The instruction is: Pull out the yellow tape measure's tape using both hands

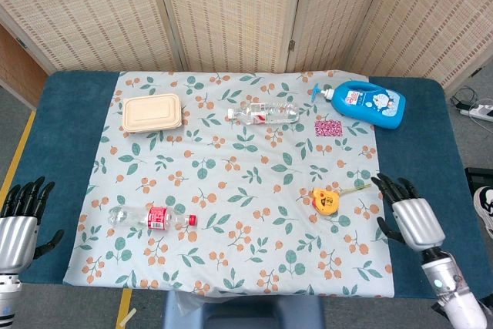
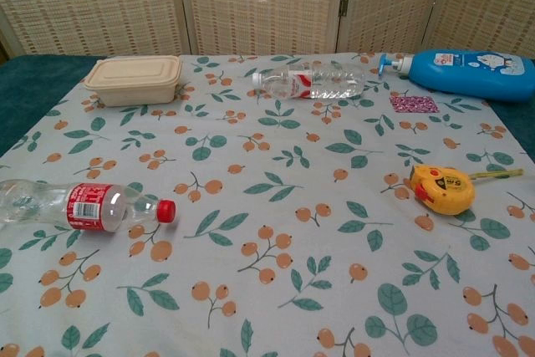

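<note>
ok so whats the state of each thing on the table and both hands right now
yellow tape measure: on the cloth, short bit of tape out, untouched
red-capped water bottle: on its side, capped
clear bottle: on its side
blue pump bottle: lying flat
takeout box: lid closed
left hand: open, holding nothing
right hand: open, beside the tape measure, apart from it

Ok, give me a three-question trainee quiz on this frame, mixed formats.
1. True or false: the right hand is holding the tape measure.
2. Which object lies nearest the tape measure? A) food box B) red-label bottle C) pink square patch
3. Fill in: the left hand sits at the table's ___ edge in the head view.

Key
1. False: the hand is open beside it, apart.
2. C
3. left
</note>
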